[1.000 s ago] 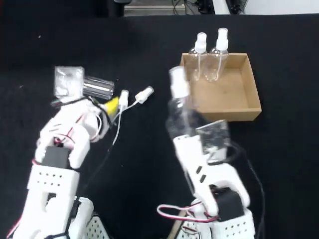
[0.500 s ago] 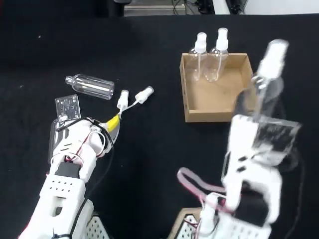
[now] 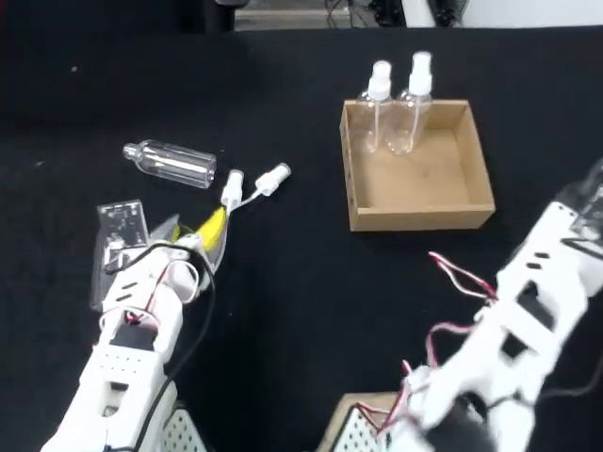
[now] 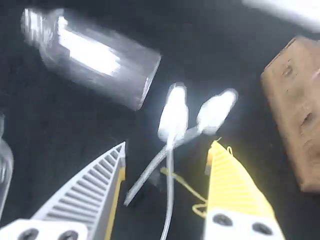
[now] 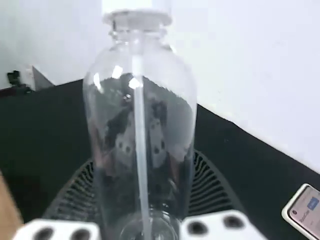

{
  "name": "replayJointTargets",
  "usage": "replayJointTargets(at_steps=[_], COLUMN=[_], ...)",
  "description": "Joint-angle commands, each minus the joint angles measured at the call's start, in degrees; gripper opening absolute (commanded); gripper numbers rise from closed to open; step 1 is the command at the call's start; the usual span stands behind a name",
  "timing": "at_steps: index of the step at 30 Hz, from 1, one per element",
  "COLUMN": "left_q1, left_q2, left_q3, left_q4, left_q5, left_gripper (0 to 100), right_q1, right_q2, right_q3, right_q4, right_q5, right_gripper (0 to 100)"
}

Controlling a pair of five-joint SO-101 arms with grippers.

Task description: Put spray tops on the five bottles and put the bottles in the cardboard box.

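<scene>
Right tool (image 5: 140,210), pinched around a capped clear bottle (image 5: 140,125). Cardboard box (image 3: 419,219) well apart, ahead and left of the tool. Best: swing over, lower beside the two boxed bottles (image 3: 396,127), release only once seated. Left tool (image 4: 167,200) spread over two spray tops (image 4: 172,112).

Left arm (image 3: 132,330): stretches from the near-left corner across the table, low, wrist angled slightly inward.
Left gripper (image 4: 169,146): tilted down towards the tabletop, fingers spread wide, nothing gripped between them.
Right arm (image 3: 528,311): raised, leaning out to the table's right edge.
Right gripper (image 5: 145,200): clamped around a clear bottle (image 5: 137,125).
</scene>
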Motion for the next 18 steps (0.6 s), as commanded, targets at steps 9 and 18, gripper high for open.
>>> replayJointTargets(at_steps=[9, 18], left_q1=[-0.13, -0.13], left_q2=[-1.05, -1.05], left_q3=[2.07, 2.07], left_q4=[-4.75, -4.75], left_q5=[0.35, 0.35], left_gripper=[25, 25], right_q1=[2.46, 3.69], right_q2=[37.67, 59.56], right_q3=[-8.66, -22.46], right_q4=[-39.30, -53.45], right_q5=[0.44, 0.44], right_gripper=[1.0, 1.1])
